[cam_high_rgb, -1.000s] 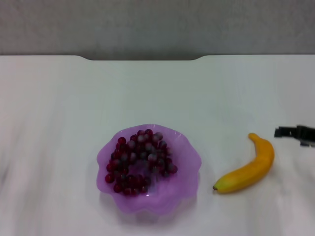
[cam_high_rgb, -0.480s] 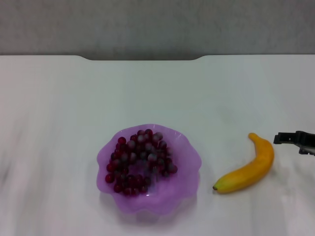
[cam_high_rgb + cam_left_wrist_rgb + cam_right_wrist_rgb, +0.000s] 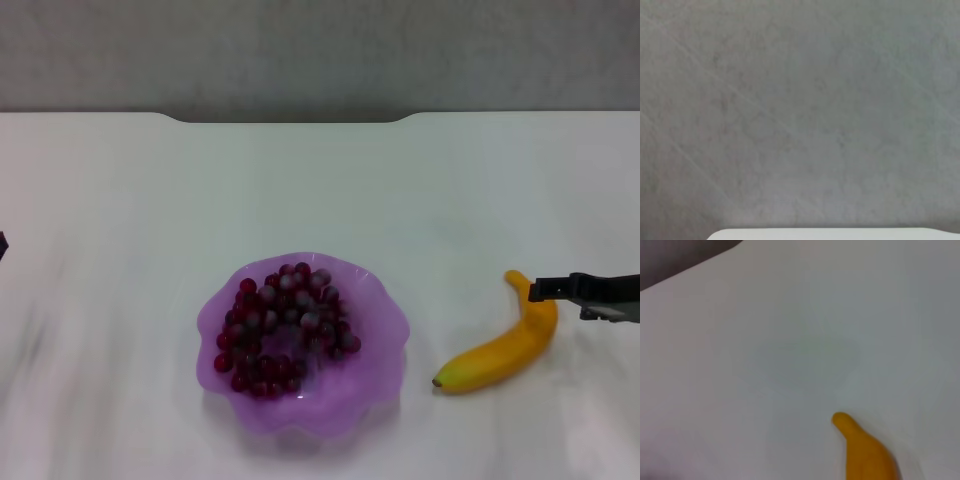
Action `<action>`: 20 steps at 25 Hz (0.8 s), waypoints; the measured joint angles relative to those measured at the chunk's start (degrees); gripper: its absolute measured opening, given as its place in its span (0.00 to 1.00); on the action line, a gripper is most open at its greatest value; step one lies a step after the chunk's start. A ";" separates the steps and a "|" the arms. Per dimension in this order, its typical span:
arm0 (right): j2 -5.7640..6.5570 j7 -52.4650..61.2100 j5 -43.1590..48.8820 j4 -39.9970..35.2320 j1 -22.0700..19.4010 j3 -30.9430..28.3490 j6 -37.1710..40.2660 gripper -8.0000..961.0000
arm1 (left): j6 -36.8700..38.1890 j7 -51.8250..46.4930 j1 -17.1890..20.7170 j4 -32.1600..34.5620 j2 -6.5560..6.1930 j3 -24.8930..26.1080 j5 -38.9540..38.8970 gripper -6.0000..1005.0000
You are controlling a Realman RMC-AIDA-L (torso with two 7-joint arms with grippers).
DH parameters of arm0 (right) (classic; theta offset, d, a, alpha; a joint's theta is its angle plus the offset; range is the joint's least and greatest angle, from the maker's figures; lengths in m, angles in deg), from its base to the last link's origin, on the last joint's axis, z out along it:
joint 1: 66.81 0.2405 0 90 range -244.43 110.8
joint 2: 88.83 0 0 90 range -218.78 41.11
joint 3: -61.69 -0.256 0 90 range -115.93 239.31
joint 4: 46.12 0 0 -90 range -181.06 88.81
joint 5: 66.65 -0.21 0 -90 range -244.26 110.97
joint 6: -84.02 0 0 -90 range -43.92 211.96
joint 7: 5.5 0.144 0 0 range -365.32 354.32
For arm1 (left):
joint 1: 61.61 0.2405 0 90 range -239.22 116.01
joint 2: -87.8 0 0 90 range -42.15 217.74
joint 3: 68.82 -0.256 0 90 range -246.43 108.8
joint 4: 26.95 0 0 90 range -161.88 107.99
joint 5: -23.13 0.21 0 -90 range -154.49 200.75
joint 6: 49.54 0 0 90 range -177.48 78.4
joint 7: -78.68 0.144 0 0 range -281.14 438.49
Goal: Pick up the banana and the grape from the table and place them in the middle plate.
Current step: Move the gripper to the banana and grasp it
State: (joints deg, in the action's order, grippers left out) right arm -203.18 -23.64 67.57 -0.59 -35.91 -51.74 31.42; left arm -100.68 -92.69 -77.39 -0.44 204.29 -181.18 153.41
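The right gripper (image 3: 545,289) comes in from the right edge of the head view, and its dark tip is over the upper end of the banana (image 3: 505,342). Its fingers are apart. From this tip the rest of the banana lies toward the robot and toward the left. Its long axis goes diagonally, from the stalk end under the gripper down to the greenish tip nearest the middle plate (image 3: 380,360). The banana lies flat on the table (image 3: 320,190), well apart from the plate's rim. In the right wrist view only the stalk end shows. The grape (image 3: 285,325) is already inside the plate. The right arm is clearly nearer. The left gripper (image 3: 2,244) is only a dark bit at the far left edge.
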 joint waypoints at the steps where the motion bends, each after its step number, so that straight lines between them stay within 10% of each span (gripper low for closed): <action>1: 0.00 -0.04 0.19 -0.04 0.03 -0.07 0.02 0.91 | 0.00 -0.01 -0.08 0.05 -0.04 -0.04 0.02 0.88; 20: 0.13 -0.79 2.72 -4.04 3.23 -0.83 1.17 0.90 | 0.30 -0.02 -0.82 0.59 -0.11 -0.14 1.36 0.88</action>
State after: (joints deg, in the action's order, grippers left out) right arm -203.06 -24.43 70.29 -4.63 -32.68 -52.57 32.59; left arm -100.39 -92.71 -78.21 0.15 204.18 -181.32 154.77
